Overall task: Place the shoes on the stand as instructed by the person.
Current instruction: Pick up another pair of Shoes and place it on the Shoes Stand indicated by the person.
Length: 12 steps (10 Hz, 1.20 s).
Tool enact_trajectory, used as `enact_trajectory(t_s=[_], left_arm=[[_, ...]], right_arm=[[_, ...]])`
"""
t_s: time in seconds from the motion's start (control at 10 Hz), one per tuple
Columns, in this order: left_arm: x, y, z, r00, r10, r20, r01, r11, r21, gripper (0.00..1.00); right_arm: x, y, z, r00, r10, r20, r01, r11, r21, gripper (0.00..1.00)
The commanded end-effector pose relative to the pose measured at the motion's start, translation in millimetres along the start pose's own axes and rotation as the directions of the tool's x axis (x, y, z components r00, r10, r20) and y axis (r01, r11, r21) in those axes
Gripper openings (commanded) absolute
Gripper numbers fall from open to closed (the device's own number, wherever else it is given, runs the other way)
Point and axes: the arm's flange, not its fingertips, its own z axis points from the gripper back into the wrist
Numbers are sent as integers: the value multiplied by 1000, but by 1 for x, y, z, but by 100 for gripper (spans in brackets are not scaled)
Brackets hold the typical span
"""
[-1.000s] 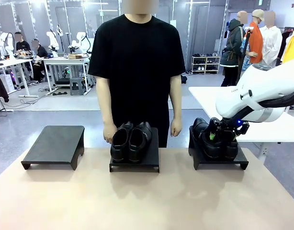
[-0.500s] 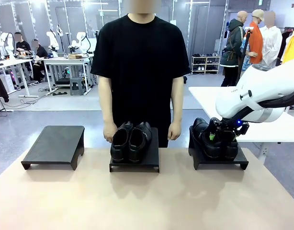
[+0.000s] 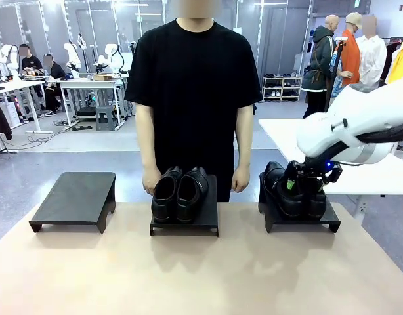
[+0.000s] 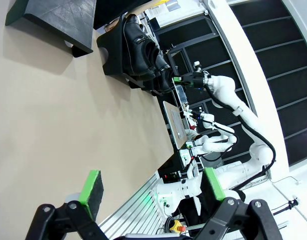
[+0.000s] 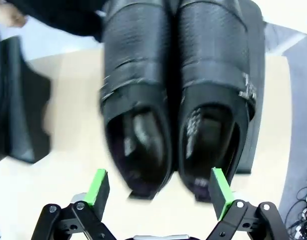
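Note:
One pair of glossy black shoes (image 3: 180,193) stands on the middle stand (image 3: 211,222). A second pair (image 3: 290,193) sits on the right stand (image 3: 327,223). My right gripper (image 3: 300,186) hovers over the heels of that second pair. In the right wrist view it is open (image 5: 158,192), its green pads (image 5: 98,187) spread apart before both shoes (image 5: 138,115), which lie just beyond the fingertips and untouched. My left gripper (image 4: 151,187) is open and holds nothing, off to the side above the table. The person (image 3: 191,92) stands behind the middle stand with both hands hanging down.
An empty black stand (image 3: 73,197) sits at the table's left. The tan tabletop (image 3: 201,275) in front of all three stands is bare. A white table (image 3: 287,141) stands behind the right stand.
My right arm has lifted slightly over the right pair, which stays on its stand. The person's hands shifted a little.

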Motion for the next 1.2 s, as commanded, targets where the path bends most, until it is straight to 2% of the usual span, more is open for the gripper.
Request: enact_trajectory(t_s=[0.0,0.2,0.3,0.5,0.6,0.7,0.9,1.1], left_arm=[[-4,-3,0,1000,-26,-7,26,1000,-11,100],[-4,-3,0,1000,-26,-7,26,1000,-11,100],[-4,-3,0,1000,-26,-7,26,1000,-11,100],[-4,-3,0,1000,-26,-7,26,1000,-11,100],[-4,-3,0,1000,-26,-7,26,1000,-11,100],[-4,-3,0,1000,-26,-7,26,1000,-11,100],[-4,-3,0,1000,-26,-7,26,1000,-11,100],[-4,-3,0,1000,-26,-7,26,1000,-11,100]], right_arm=[[-30,-31,74,997,-18,-78,34,979,203,100],[-62,-72,118,990,-57,-130,98,937,336,100],[-81,-94,136,982,-59,-178,130,898,421,100],[-123,-149,162,957,-64,-283,229,767,600,100],[-143,-174,168,962,-95,-257,245,719,650,100],[-175,-200,172,967,-100,-236,246,624,742,100],[-251,-240,164,970,-139,-197,240,470,849,100],[-301,-253,139,960,-182,-215,273,418,866,100]])
